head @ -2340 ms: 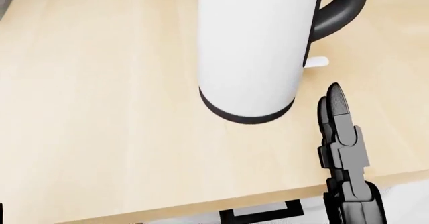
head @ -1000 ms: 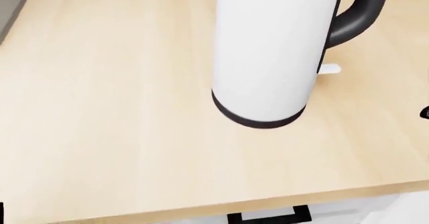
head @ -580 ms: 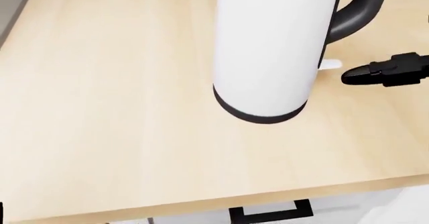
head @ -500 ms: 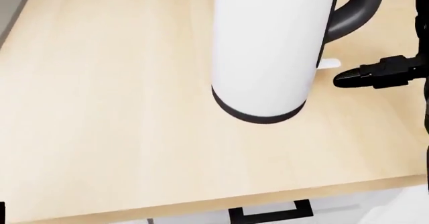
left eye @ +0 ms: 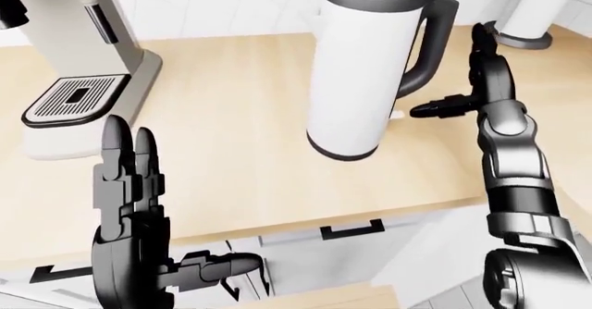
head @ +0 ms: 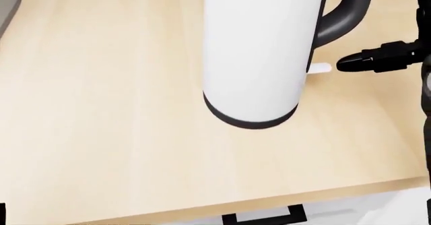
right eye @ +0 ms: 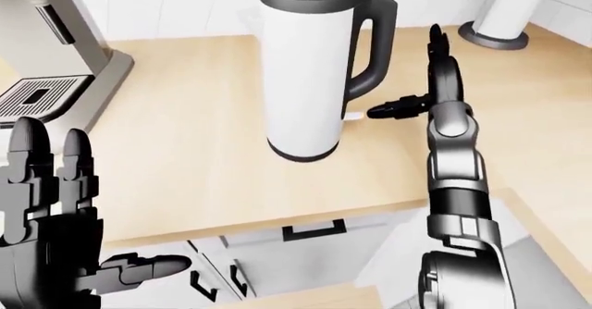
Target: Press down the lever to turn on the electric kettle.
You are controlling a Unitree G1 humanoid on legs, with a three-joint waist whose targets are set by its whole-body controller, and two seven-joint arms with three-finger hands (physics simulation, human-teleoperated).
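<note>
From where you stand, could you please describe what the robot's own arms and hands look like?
Both are dark, glossy metal-like renders. The left hand is black, with blocky segmented fingers ending in rounded tips, and a stubby side thumb. The right hand is the same black, on a right forearm of gunmetal-grey cylindrical segments with darker joint bands. No cables, markings or sleeves show.

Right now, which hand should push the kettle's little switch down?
The right hand. Its thumb tip points at the white lever under the kettle handle, while the left hand hangs low, off the counter.
</note>
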